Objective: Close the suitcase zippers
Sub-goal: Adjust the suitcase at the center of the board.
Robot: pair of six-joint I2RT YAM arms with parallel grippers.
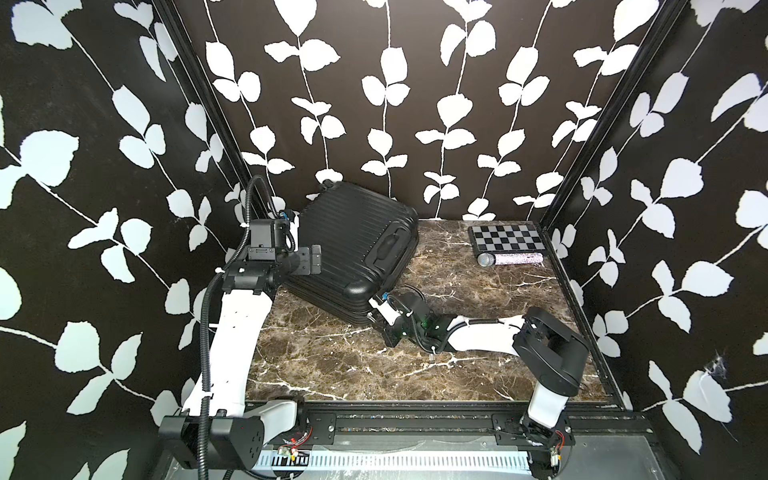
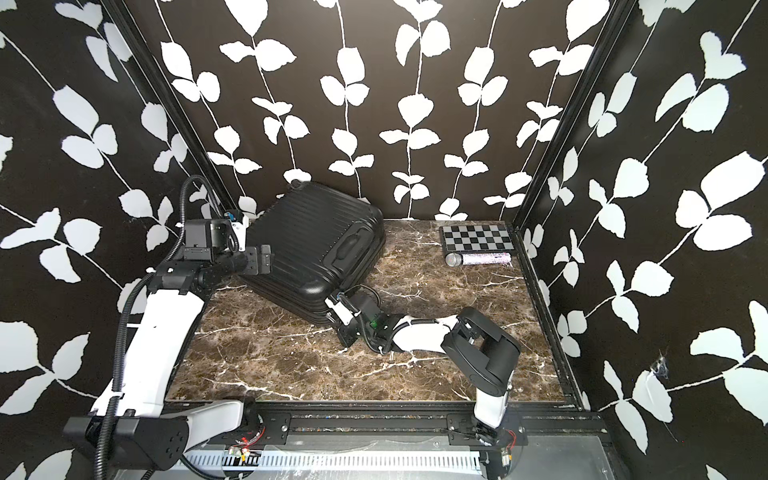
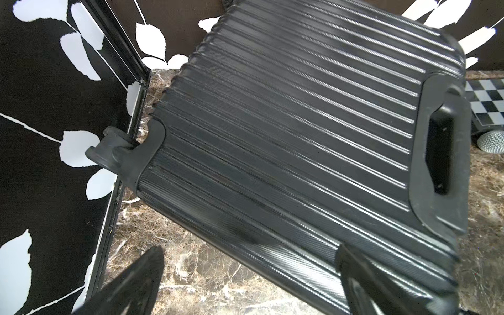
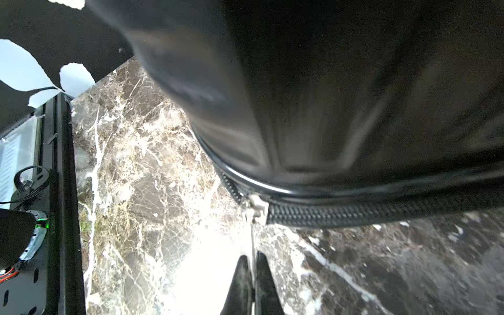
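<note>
left of centre in both top views: left gripper (image 1: 316, 258) spread wide and holding nothing, straddling the left edge of the suitcase (image 1: 353, 237); contact unclear.

suitcase lies skewed, shells together, at the back left of the marble table (image 1: 332, 374).

centre: right gripper (image 4: 252, 257) low at the case's near corner, pinched together on the thin pale zipper pull (image 4: 256, 204). zipper track (image 4: 354, 212) shows on both sides of the slider; cannot tell which side is meshed.

judgement: tug parallel to the seam, slow round the corner. the left arm should press the lid so the case doesn't slide.

upper right: checkerboard (image 1: 505, 239), well apart.
</note>
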